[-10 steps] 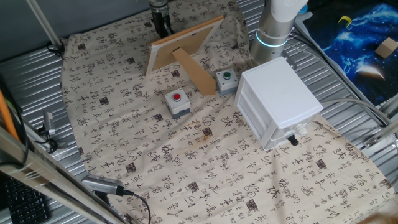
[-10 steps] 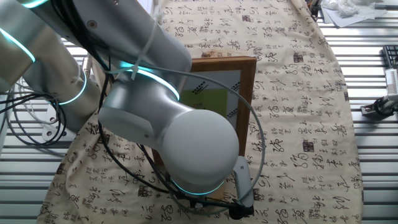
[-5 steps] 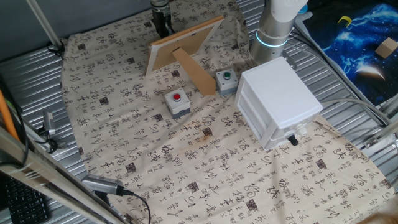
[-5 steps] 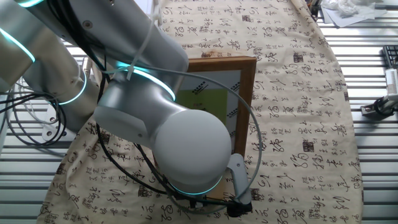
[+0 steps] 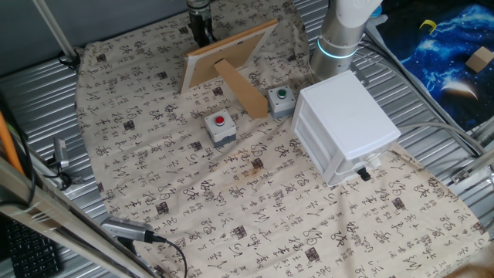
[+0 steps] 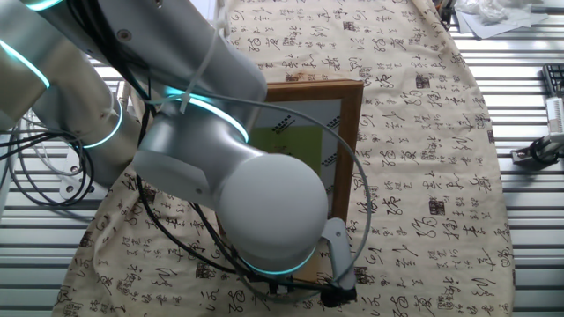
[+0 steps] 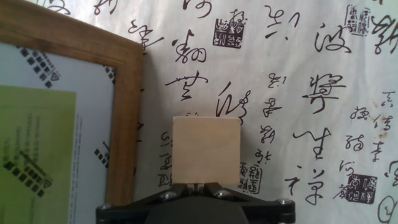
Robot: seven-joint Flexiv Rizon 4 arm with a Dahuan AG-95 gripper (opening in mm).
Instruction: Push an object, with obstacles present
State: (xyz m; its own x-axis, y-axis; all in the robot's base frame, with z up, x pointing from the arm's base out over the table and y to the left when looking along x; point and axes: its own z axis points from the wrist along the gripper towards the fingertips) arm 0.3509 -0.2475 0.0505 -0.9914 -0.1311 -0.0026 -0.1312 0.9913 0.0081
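In the hand view the object, a plain tan wooden block (image 7: 206,151), lies on the printed cloth directly ahead of my gripper (image 7: 200,185). The fingers are shut together and their tips meet the block's near edge. The wooden frame (image 7: 127,118) lies just left of the block, a narrow strip of cloth between them. In one fixed view my gripper (image 5: 202,31) reaches down behind the frame (image 5: 224,58), which hides the block. In the other fixed view the arm covers the block, and only part of the frame (image 6: 352,132) shows.
The frame's strut (image 5: 241,89) leans toward the grey box with the green button (image 5: 281,100). The red-button box (image 5: 221,127) sits in front of it. A large white drawer cabinet (image 5: 347,123) stands to the right. The corrugated metal table (image 5: 46,108) surrounds the cloth.
In the other fixed view the arm's big joint shifted slightly to the left a second ago and has stayed still since. The frame and boxes have not moved.
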